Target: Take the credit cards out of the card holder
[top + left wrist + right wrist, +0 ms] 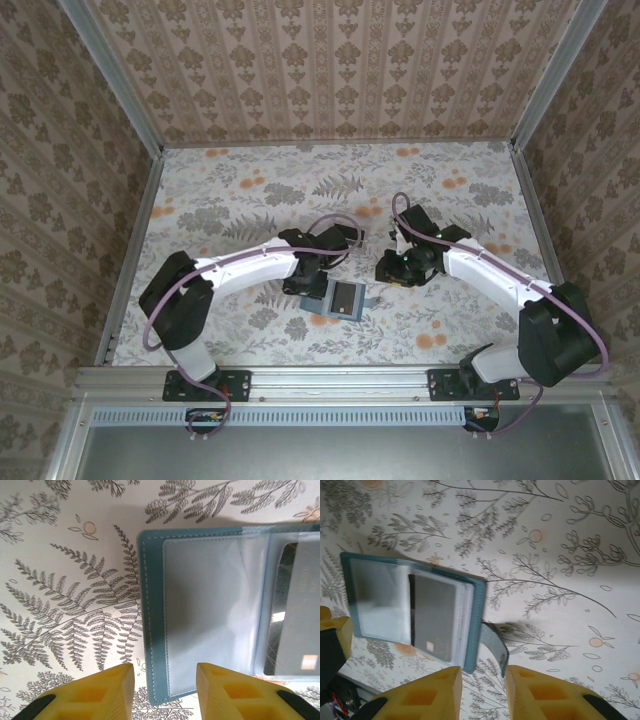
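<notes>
The card holder (343, 298) lies open like a booklet on the flowered table, teal outside and blue-grey inside. A dark grey credit card (434, 617) sits in a clear sleeve on its right panel (295, 615). The left panel (210, 610) shows a clear sleeve with no card in it. My left gripper (165, 680) is open just above the holder's near left corner, touching nothing. Over the holder's strap tab (496, 641) my right gripper (482, 680) is open, and the tab's tip lies close to its right finger. In the top view the left gripper (322, 272) and right gripper (388, 268) flank the holder.
Patterned walls with metal frame posts (135, 230) close in the table on the left, right and back. The arms' mounting rail (340, 380) runs along the near edge. Flowered tabletop (300, 180) stretches behind both grippers.
</notes>
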